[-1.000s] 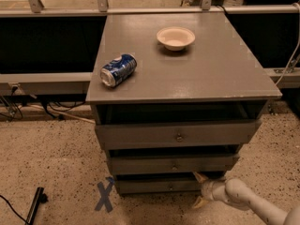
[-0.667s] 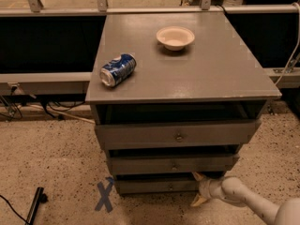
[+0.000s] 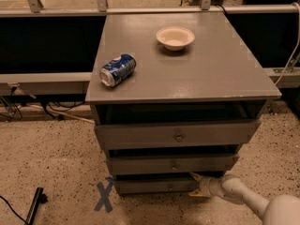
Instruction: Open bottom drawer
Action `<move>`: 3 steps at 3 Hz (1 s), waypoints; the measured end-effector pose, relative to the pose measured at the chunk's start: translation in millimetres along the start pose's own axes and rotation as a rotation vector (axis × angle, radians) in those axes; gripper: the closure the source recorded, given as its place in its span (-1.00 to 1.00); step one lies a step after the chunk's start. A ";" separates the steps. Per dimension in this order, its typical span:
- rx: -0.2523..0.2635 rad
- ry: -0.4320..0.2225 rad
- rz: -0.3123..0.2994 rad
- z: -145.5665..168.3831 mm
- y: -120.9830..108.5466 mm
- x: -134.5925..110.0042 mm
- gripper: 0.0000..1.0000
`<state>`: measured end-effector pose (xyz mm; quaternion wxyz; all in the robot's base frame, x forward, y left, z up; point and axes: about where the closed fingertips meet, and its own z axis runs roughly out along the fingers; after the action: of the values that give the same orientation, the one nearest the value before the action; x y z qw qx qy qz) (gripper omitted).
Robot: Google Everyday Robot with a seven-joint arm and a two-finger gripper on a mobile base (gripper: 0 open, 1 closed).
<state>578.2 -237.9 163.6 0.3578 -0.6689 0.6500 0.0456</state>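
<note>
The grey cabinet (image 3: 187, 74) has three drawer fronts. The bottom drawer (image 3: 154, 185) is the narrowest and lowest panel, with a tiny centre knob, and only a thin dark gap shows above it. My gripper (image 3: 194, 185) comes in low from the bottom right and sits at the right end of that panel. One fingertip (image 3: 194, 176) is above the panel's corner and the other is below it, so the gripper is open around the panel's end. The white arm (image 3: 243, 198) trails off to the lower right.
A blue soda can (image 3: 117, 70) lies on its side on the cabinet top, and a white bowl (image 3: 175, 37) stands further back. The top drawer (image 3: 178, 135) and middle drawer (image 3: 173, 164) stand slightly out. A blue tape X (image 3: 103, 197) marks the floor at the left.
My gripper has edged a little to the left along the bottom drawer's right end, and more of the arm shows at the bottom right. The drawer has not visibly moved.
</note>
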 end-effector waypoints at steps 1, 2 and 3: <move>-0.003 -0.004 0.008 1.2 3.1 3.0 0.06; -0.016 -0.054 0.000 -7.6 14.9 -6.5 0.04; -0.073 -0.122 0.001 -39.6 59.5 -18.4 -0.24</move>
<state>505.8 -237.8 177.6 0.3720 -0.6772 0.6253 0.1099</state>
